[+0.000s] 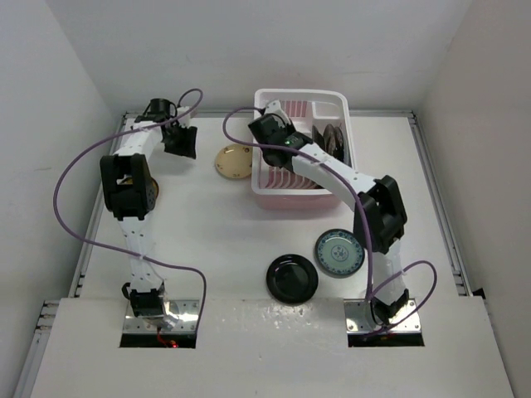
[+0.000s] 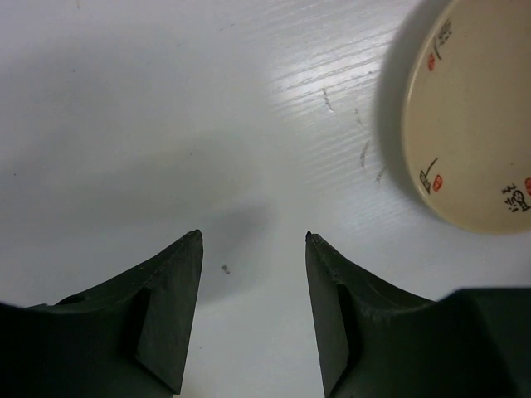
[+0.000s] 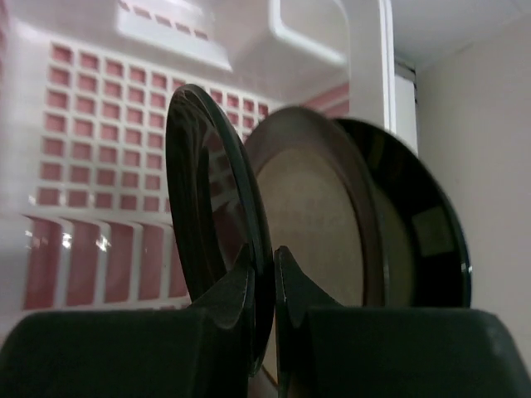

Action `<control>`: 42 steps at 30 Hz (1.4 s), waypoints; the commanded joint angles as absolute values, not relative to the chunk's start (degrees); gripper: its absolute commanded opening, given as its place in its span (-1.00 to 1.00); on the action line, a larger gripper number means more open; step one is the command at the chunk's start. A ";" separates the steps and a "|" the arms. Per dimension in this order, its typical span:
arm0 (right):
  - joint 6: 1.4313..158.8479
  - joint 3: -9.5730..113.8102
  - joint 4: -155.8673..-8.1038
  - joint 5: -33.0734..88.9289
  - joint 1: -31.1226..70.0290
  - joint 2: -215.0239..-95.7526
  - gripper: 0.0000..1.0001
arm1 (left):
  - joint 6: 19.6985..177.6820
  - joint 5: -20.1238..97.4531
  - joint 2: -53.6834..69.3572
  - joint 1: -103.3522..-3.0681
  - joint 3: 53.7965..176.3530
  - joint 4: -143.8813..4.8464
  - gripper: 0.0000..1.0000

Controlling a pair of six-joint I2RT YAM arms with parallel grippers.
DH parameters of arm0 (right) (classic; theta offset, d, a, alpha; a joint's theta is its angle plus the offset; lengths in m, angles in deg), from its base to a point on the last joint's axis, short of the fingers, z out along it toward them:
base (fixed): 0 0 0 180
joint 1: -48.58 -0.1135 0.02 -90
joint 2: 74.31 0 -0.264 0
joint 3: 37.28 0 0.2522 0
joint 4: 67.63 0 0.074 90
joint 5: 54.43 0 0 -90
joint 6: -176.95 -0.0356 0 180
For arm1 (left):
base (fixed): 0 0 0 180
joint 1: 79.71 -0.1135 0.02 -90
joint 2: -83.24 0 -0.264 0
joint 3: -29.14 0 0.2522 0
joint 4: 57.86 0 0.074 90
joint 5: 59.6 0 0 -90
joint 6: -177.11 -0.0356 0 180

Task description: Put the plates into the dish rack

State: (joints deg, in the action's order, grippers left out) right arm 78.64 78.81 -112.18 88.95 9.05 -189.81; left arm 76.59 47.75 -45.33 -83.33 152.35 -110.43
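four plates (image 1: 292, 277) are lying unracked as my right gripper (image 3: 264, 269) is pinching a dark plate (image 3: 207, 191) inside the dish rack (image 1: 286, 200), left gripper (image 2: 253, 240) gaping empty.

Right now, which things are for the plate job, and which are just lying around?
For the job: dish rack, dark plate held by the right gripper, racked plates behind it, tan plate, black plate, teal plate, brown plate.
Just there: purple cables, white table.
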 commanded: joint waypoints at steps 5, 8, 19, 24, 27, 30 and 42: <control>73.25 82.92 -119.79 98.32 9.91 -191.38 -1.00 | 78.23 50.17 -46.65 -85.15 156.37 -107.48 0.14; 69.73 81.69 -122.87 98.24 9.99 -191.64 -1.00 | 78.23 50.18 -47.19 -85.16 156.37 -107.48 0.14; 59.28 77.56 -125.77 88.75 12.19 -192.08 -1.00 | 77.71 49.65 -47.19 -85.16 154.71 -106.95 0.14; 60.58 77.82 -125.42 85.67 12.81 -192.52 -0.78 | 77.18 49.65 -46.14 -85.16 154.18 -106.95 0.14; 61.90 78.26 -125.33 84.96 12.72 -191.47 -0.50 | 77.18 49.65 -46.13 -84.64 154.18 -106.95 0.17; 63.31 77.82 -124.02 84.78 12.28 -189.98 -0.21 | 77.18 49.65 -45.61 -84.02 154.18 -106.95 0.17; 75.25 79.66 -115.50 73.47 9.47 -182.34 0.59 | 77.18 50.18 -44.02 -81.91 153.65 -106.95 0.17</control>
